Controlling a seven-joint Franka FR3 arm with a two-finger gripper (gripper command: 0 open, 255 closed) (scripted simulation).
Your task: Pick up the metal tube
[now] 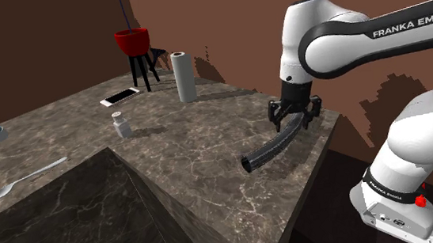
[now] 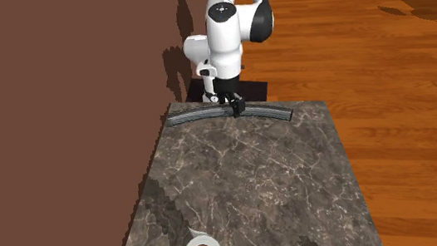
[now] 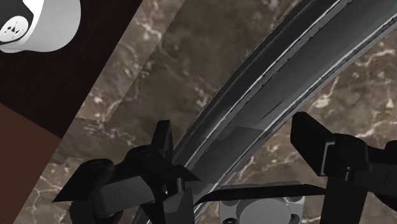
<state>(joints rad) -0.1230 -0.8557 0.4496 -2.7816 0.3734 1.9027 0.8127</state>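
Fingers of the gripper stand apart on either side of the tube, one nearly against its curved flank and the other with a clear gap, so nothing is clasped yet. The tube is a dark, gently bowed pipe lying flat on the counter, directly below the gripper, along the edge nearest the robot's stand. In the second exterior view the tube runs crosswise from that view's left to right, with the gripper at about its middle; in the shoulder view one open end of the tube points toward that view's lower left from under the gripper. Judging from this, the fingers close across the long axis, which suits a squeeze and a straight lift. Farther along the counter stand a small shaker and a paper roll, well apart from the tube.
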